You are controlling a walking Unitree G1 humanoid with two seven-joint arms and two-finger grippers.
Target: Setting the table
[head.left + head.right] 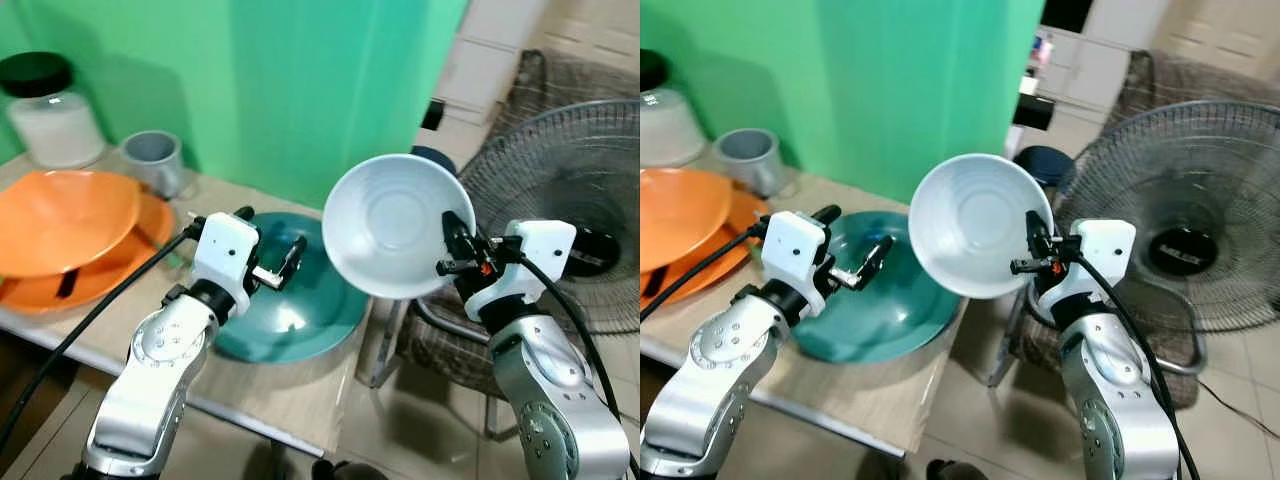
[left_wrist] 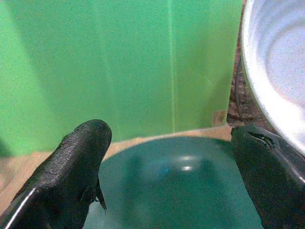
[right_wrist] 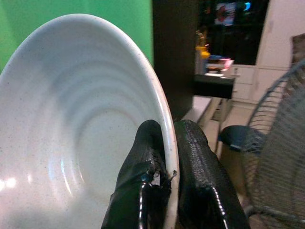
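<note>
My right gripper (image 1: 452, 240) is shut on the rim of a white bowl (image 1: 395, 225). It holds the bowl in the air, tipped on its side with the inside facing me, just off the table's right end. In the right wrist view one finger (image 3: 143, 157) presses inside the rim and the other outside. A teal plate (image 1: 300, 320) lies flat on the wooden table (image 1: 290, 395), partly under the bowl. My left gripper (image 1: 270, 235) hovers open over the plate's left part, with nothing between its fingers (image 2: 81, 152).
Stacked orange plates (image 1: 70, 215) fill the table's left side, with a grey cup (image 1: 155, 160) and a black-lidded jar (image 1: 50, 115) behind them. A green backdrop (image 1: 300, 90) rises behind the table. A floor fan (image 1: 580, 210) and a cloth-covered chair (image 1: 440, 350) stand right of the table.
</note>
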